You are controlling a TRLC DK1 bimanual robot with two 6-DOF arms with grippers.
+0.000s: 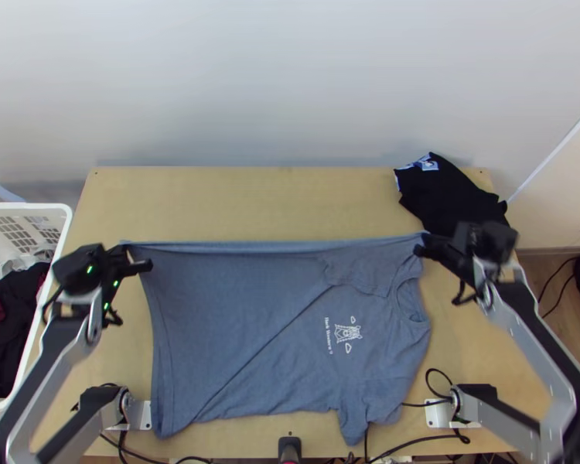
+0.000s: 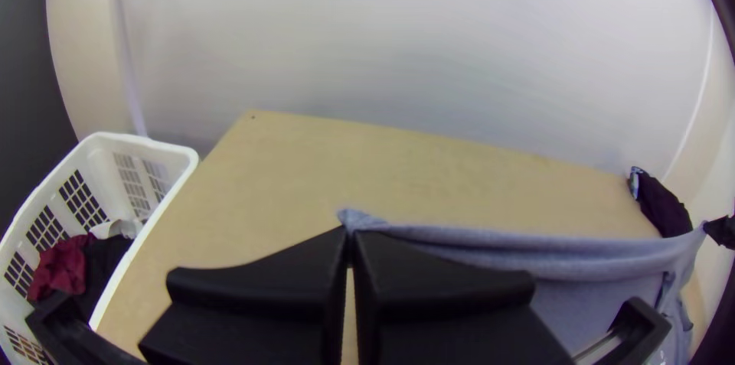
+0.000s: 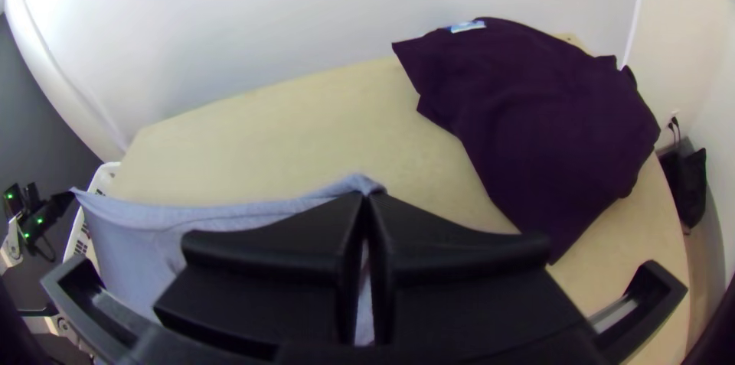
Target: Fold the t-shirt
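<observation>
In the top view the blue-grey t-shirt (image 1: 251, 325) lies print side up, its far edge pulled taut and raised between both grippers, with the collar toward the right and the hem at the left. My left gripper (image 1: 127, 251) is shut on the far hem corner; the left wrist view has this gripper (image 2: 349, 235) with a tuft of the t-shirt (image 2: 490, 246) between its fingertips. At the shoulder side, my right gripper (image 1: 424, 243) is shut on the far edge near the collar. In the right wrist view, cloth of the t-shirt (image 3: 222, 216) runs into the closed right gripper (image 3: 366, 197).
A black garment (image 1: 448, 193) lies at the table's far right, close to the right gripper. The white basket (image 1: 50, 216) with clothes stands off the left edge. Bare wood of the table (image 1: 251, 201) stretches beyond the shirt. Cables lie along the near edge.
</observation>
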